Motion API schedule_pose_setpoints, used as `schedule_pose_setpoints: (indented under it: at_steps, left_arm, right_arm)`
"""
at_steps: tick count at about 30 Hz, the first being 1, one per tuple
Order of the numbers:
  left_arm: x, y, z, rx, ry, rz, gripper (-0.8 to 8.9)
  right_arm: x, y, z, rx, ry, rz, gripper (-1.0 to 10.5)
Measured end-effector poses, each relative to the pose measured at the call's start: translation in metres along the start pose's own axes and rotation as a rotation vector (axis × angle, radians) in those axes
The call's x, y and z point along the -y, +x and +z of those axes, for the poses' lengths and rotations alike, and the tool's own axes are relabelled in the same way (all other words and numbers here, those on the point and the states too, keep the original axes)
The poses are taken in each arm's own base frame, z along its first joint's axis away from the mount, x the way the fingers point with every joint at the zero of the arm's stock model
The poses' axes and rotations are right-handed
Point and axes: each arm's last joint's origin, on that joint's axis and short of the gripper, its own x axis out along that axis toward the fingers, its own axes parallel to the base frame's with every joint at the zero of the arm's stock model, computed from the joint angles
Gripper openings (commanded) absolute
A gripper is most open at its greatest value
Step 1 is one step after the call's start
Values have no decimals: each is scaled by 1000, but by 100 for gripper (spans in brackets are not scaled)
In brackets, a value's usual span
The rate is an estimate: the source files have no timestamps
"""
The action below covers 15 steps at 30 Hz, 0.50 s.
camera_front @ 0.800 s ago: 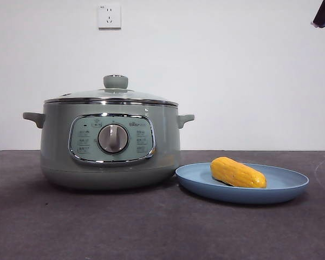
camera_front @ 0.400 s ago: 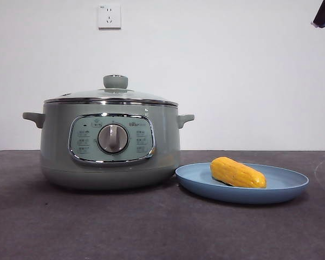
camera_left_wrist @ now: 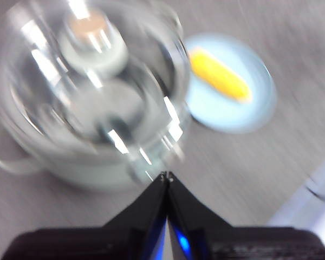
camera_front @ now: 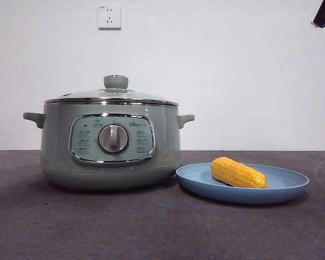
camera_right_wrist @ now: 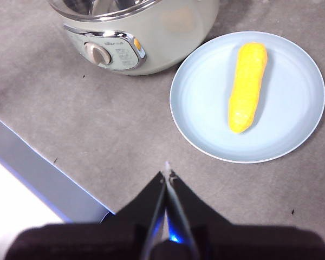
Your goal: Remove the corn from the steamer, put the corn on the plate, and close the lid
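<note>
My left gripper and right gripper hang pinched together, empty, above the table; corn lies on the plate beside the lidded steamer, lid seated.

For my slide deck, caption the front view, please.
Lid closed on the steamer; corn lying on the plate beside it.

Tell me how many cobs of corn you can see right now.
1. The corn lies on the plate, beside the steamer. The lid is on the steamer, so I cannot rule out more inside.
</note>
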Motion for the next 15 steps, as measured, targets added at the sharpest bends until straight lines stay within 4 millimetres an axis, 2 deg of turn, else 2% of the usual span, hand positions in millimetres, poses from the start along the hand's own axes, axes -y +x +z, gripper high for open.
schedule_pose_setpoints:
  at_steps: [4,8,11,15]
  left_arm:
    - [-12,-15,16,223,80,105,-3]
    - [-18,-48,17,431,138,192,-3]
    - [-21,-69,-2,559,157,283,-3]
    - [-26,-71,-41,657,150,429,-3]
  right_arm:
    - [0,0,0,0,0,0,4]
    - [0,0,0,0,0,0,4]
    - [0,0,0,0,0,0,4]
    - [0,0,0,0,0,0,4]
